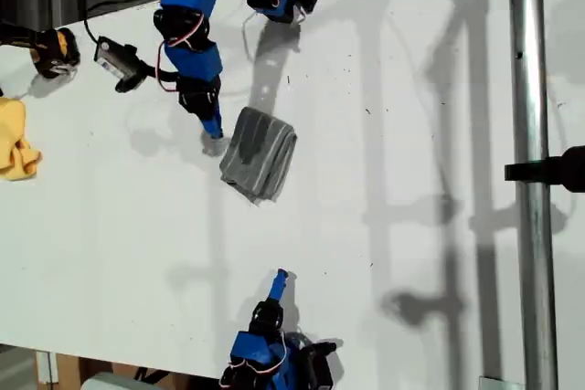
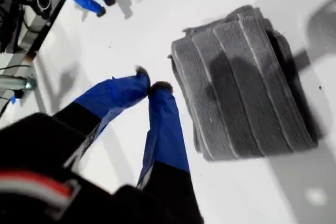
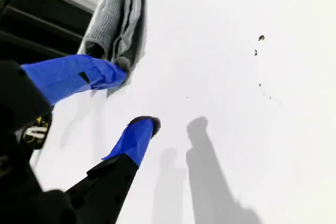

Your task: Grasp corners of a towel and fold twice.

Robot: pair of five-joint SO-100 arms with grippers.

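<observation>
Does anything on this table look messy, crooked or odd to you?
Slightly. The folded towel lies askew, turned at an angle to the table edges, and its layers don't line up neatly. A crumpled yellow cloth sits at the exterior view's left edge. Nothing looks spilled or damaged.

A robotics lab bench, by the look of it. A plain white tabletop carries two blue servo-driven arms with exposed wiring, and a bare metal pole with a black clamp crosses it.
</observation>
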